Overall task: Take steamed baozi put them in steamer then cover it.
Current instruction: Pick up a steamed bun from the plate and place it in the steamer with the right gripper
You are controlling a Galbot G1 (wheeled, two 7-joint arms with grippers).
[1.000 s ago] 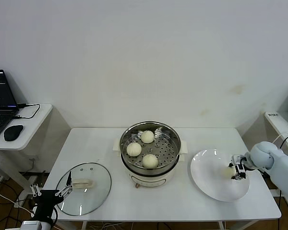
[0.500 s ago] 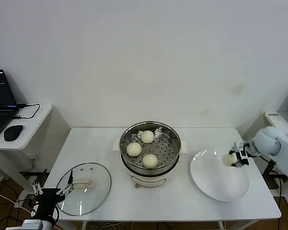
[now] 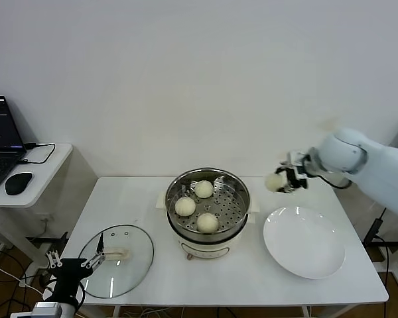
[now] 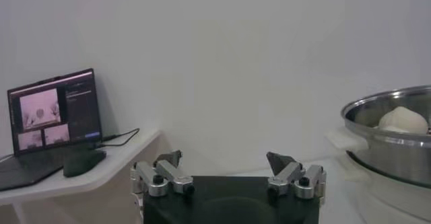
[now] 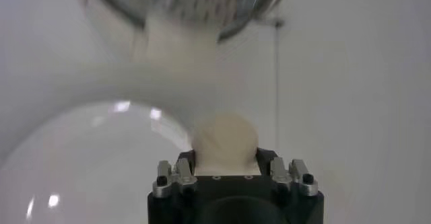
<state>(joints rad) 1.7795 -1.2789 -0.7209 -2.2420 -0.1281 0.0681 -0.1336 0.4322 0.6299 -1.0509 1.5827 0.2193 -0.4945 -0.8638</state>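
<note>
Right gripper: while it hangs in the air between the steamer and the plate, we see our right gripper clenched on a bun; the wrist view shows that bun pinched between the jaws.
Left gripper: our left gripper is parked high at the table's front left corner, jaws spread wide and grasping nothing, just beside the cover's near rim.
Steamer: it stands mid-table, and we count three buns on its perforated tray.
Cover: the cover lies flat on the table, left of the steamer.
Plate: it sits right of the steamer, apart from it.
Side desk: we see a laptop and a mouse on it, far left.
</note>
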